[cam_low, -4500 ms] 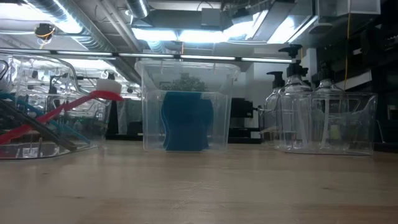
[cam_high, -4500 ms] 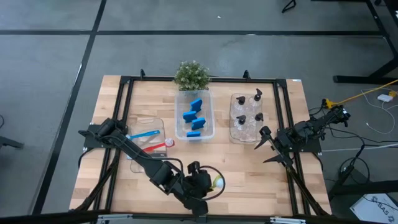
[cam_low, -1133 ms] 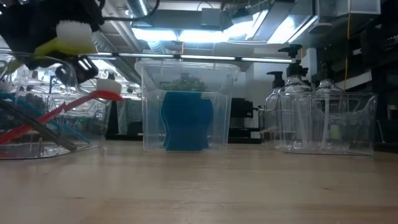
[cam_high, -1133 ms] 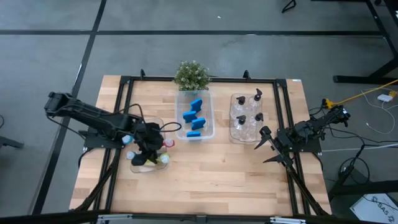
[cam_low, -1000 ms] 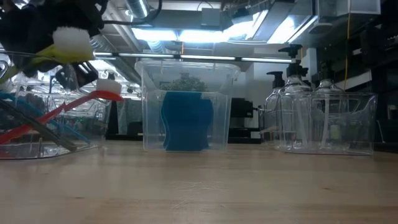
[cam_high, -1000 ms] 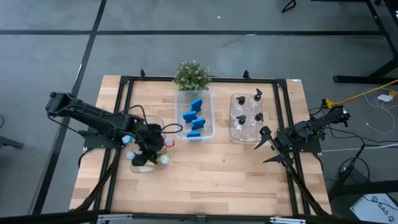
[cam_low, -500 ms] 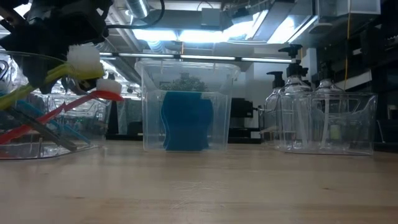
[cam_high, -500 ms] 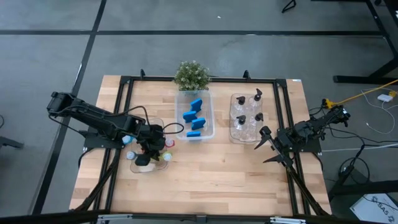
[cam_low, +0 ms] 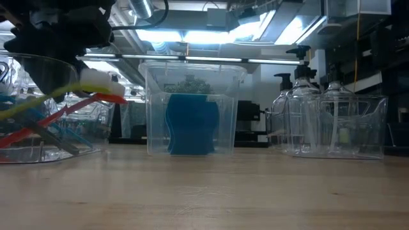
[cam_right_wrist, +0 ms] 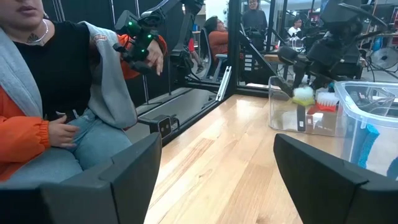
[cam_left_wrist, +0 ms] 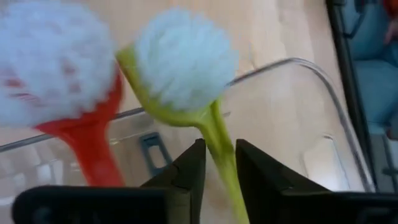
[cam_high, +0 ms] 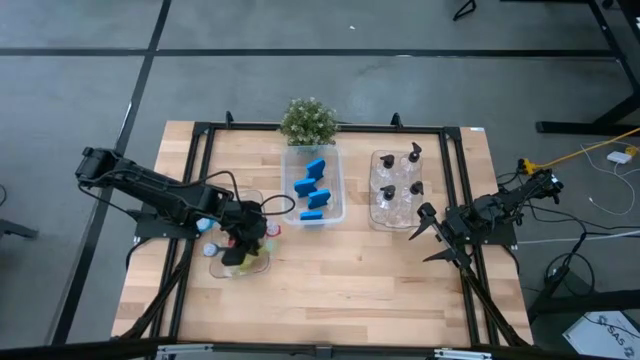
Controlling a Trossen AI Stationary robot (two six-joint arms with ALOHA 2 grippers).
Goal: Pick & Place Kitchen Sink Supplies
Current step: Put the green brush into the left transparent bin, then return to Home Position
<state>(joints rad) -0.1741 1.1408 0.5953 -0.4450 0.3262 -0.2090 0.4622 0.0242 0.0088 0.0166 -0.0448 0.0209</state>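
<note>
My left gripper [cam_high: 243, 248] hangs over the clear left bin [cam_high: 214, 270], opening around the yellow-green brush [cam_low: 96, 78] with a white bristle head [cam_left_wrist: 180, 62]. A red brush [cam_left_wrist: 87, 137] lies slanted in the same bin, its white head just beside the yellow-green one. A blue brush [cam_low: 7, 99] lies in the bin too. Blue sponges [cam_high: 313, 190] fill the middle bin, and pump bottles [cam_high: 398, 190] stand in the right bin. My right gripper [cam_right_wrist: 214, 180] waits open and level at the table's right edge. My left gripper [cam_left_wrist: 220, 165] has the yellow-green brush's thin handle [cam_left_wrist: 217, 140] between its two fingers, just below the head. The fingers slant down from above and lie across the handle. The head sits at the bin's rim, and the handle [cam_low: 25, 108] slopes down into the bin.
A green potted plant [cam_high: 308, 120] stands at the far edge behind the middle bin. Black frame rails [cam_high: 190, 200] run along both table sides. The near half of the table [cam_high: 330, 300] is bare wood. A seated person [cam_right_wrist: 56, 81] is beyond the table.
The yellow-green brush has tipped and sunk. Its head has come from over the near middle of the table down beside the red brush's head, and its handle now slopes into the bin. My left gripper has tipped over the bin after travelling there.
</note>
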